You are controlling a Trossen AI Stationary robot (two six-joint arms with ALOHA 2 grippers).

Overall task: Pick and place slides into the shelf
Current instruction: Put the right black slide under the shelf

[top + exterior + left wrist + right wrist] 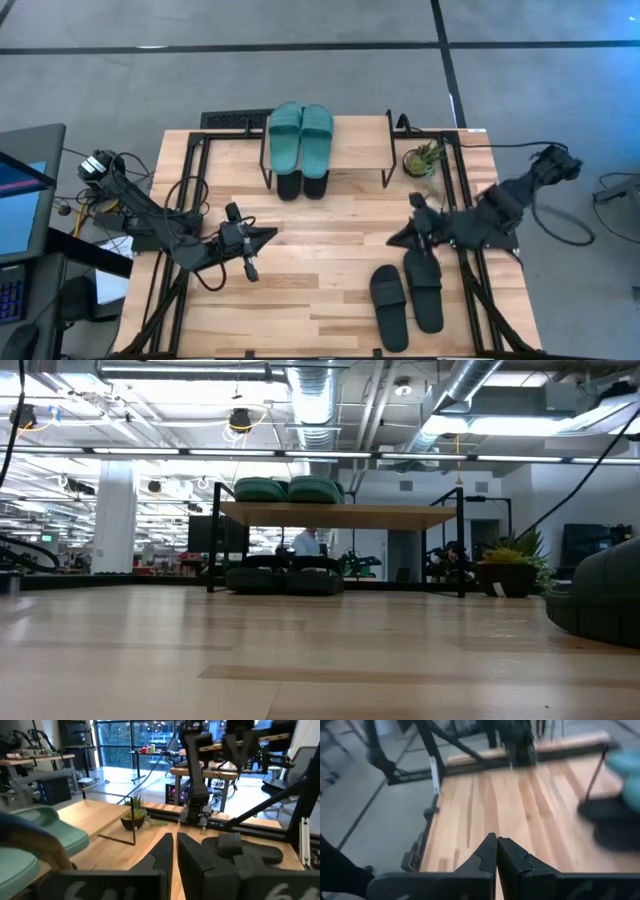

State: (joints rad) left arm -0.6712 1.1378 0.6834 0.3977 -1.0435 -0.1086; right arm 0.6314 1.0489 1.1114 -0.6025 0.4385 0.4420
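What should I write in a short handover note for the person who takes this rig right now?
Left gripper: shut, empty, over the table's left middle.
Right gripper: shut, empty, beside the loose black pair.
Done: teal pair on the shelf top; one black pair under it.
Left: one black pair on the table's front right, not yet on the shelf.

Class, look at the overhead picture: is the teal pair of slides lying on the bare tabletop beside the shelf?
No. The teal slides lie side by side on the top board of the shelf, above a black pair beneath it.
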